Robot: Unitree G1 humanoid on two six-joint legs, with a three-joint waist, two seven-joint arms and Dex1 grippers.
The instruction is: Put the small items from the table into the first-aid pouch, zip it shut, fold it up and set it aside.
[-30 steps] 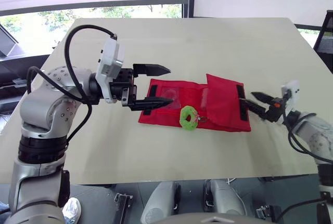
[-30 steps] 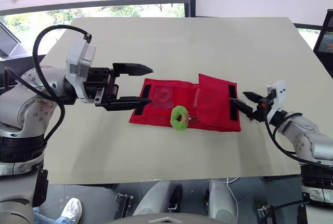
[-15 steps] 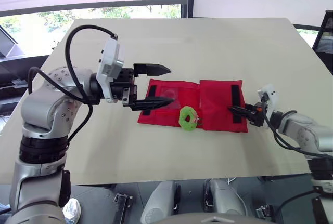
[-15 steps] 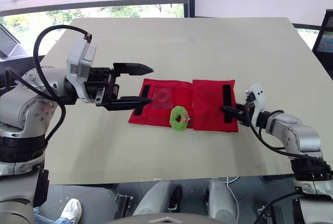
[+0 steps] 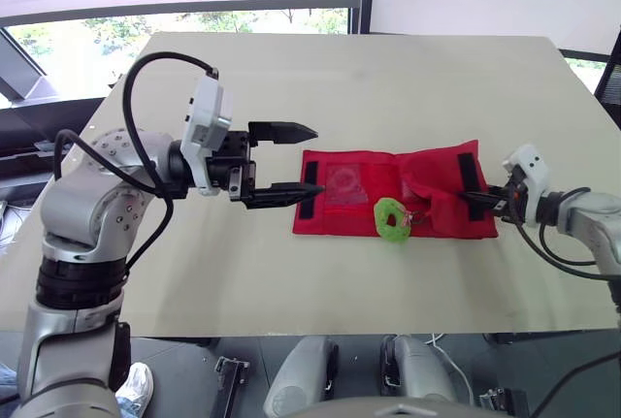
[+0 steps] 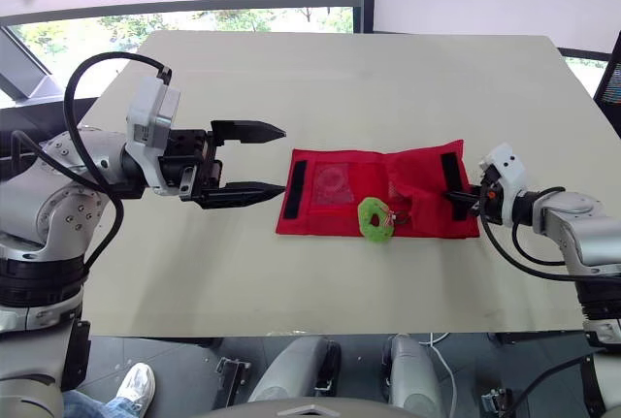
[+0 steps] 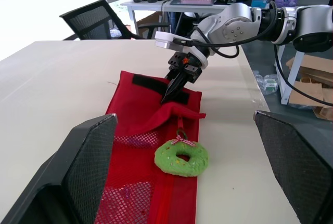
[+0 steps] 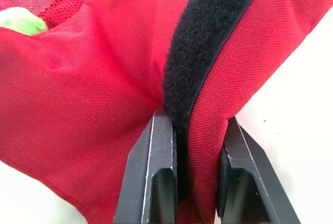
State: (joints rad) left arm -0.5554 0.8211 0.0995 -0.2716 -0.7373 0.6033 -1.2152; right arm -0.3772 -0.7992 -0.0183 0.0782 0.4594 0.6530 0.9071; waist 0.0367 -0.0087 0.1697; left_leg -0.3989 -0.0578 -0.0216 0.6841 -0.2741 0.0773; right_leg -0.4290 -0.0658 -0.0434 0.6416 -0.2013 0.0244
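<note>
The red first-aid pouch lies unfolded on the beige table, mesh pocket up, with a black velcro strip at each end. A green fabric ring rests on its front edge near the middle. My right gripper is shut on the pouch's right end at the black velcro strip, and the fabric there is raised and bunched. My left gripper hovers open just left of the pouch's left end, with nothing between its fingers.
The table's front edge runs close below the pouch, and bare tabletop lies behind and to the left. A black office chair stands past the right edge. Desks, chairs and cardboard boxes stand beyond the table's right side.
My right gripper has shut on the pouch's right end, whose folded-over flap went flat and is now bunched up. The pouch has slid to the right. The left arm has held still.
</note>
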